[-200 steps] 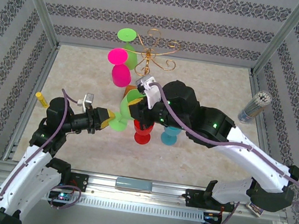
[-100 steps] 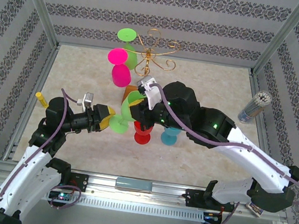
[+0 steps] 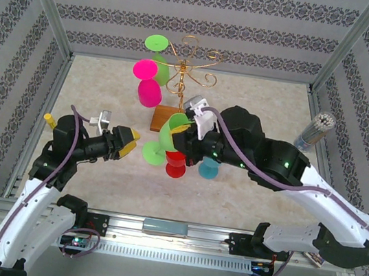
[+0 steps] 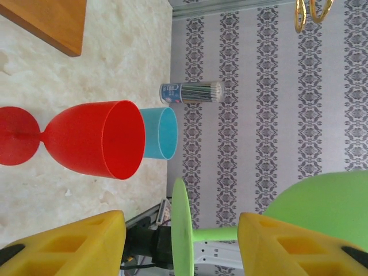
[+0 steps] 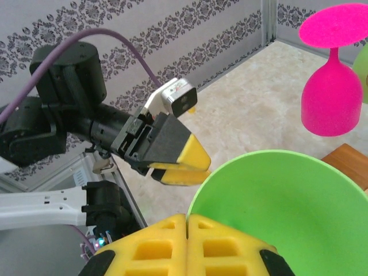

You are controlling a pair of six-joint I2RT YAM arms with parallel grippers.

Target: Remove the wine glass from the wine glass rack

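The arms have drawn apart since a second ago. The right pincer (image 3: 185, 127) has swung toward the table's right side, carrying the green wine glass (image 3: 166, 137) and uncovering the rack's wooden base (image 3: 167, 116). The left pincer (image 3: 131, 137) has opened almost in place, off the glass's foot. From its own wrist, the right pincer (image 5: 187, 217) is clenched on the rim of the green wine glass (image 5: 282, 213), its two yellow fingers pressed together at the lip. That pinch is what carries the glass, which hangs tilted above the table with its foot pointing at the left arm. The left pincer (image 4: 178, 224) is released, fingers wide, and the green wine glass (image 4: 322, 201) lies with its foot and stem in line with the gap. From above the foot looks just past the fingertips, apart from them, so the right arm alone seems to bear it. The glass is clear of the wine glass rack (image 3: 185, 65), which stands toward the far edge with a pink wine glass (image 3: 149, 92) hanging upside down at its left. Under the held glass a red wine glass (image 3: 175, 164) and a blue wine glass (image 3: 208, 167) stand upright on the table (image 3: 280, 104), so setting the green one down calls for a bare spot beside them.
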